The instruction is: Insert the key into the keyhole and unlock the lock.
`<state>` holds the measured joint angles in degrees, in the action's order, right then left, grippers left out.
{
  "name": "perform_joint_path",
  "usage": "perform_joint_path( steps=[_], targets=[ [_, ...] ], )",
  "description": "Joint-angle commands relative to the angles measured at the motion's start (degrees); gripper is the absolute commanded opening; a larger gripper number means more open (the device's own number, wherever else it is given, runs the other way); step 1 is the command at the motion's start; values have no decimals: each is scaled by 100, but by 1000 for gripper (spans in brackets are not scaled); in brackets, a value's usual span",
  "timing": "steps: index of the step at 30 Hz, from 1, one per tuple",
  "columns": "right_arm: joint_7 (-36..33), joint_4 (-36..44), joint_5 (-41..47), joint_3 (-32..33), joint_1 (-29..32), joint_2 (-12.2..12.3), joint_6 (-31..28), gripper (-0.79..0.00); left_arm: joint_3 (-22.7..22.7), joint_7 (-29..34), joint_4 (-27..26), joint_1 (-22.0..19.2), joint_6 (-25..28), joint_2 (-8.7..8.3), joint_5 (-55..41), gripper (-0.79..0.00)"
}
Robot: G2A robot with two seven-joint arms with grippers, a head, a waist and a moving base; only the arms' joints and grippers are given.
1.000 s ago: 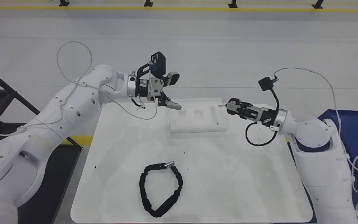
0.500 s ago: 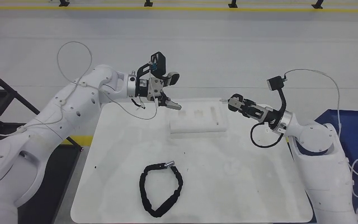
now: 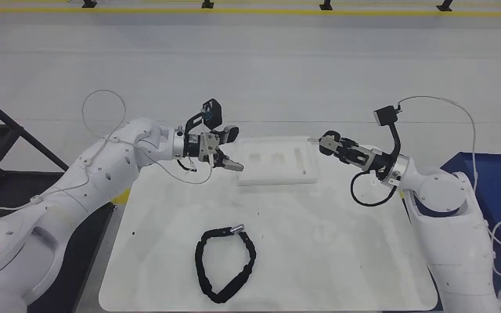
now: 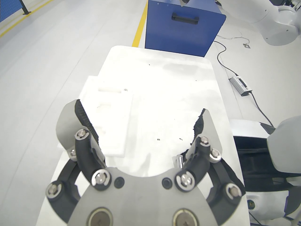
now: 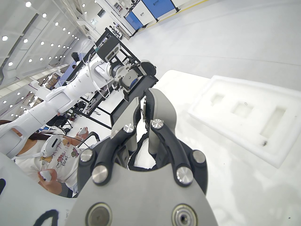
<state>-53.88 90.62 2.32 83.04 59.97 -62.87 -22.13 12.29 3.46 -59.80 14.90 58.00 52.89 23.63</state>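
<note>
My left jaws stand spread above the bench [image 3: 352,258], just beside the white foam tray [image 3: 278,163]. The black chain lock [image 3: 225,264] lies nearer me, well apart from both. Past the tray, my right jaws pinch the small key [image 3: 312,142].

white table [image 3: 352,262] | foam tray [image 3: 258,177] far edge | chain lock [image 3: 200,262] near side

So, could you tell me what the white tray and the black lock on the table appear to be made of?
The white tray: likely matte foam, with soft-edged cut recesses. The black lock: seemingly a chain in a ribbed fabric sleeve, with a shiny metal end.
</note>
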Motion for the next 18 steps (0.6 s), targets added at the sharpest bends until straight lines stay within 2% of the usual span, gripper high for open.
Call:
perform_joint_path(
  steps=[1,11,18],
  targets=[
    [0,0,0,0,0,0,0,-785,43,104,-92,110,0,-76,-41,0],
    [0,0,0,0,0,0,0,-785,211,317,-1071,778,0,-546,270,0],
    [0,0,0,0,0,0,0,-785,103,514,-1346,1226,0,-720,473,0]
  ],
)
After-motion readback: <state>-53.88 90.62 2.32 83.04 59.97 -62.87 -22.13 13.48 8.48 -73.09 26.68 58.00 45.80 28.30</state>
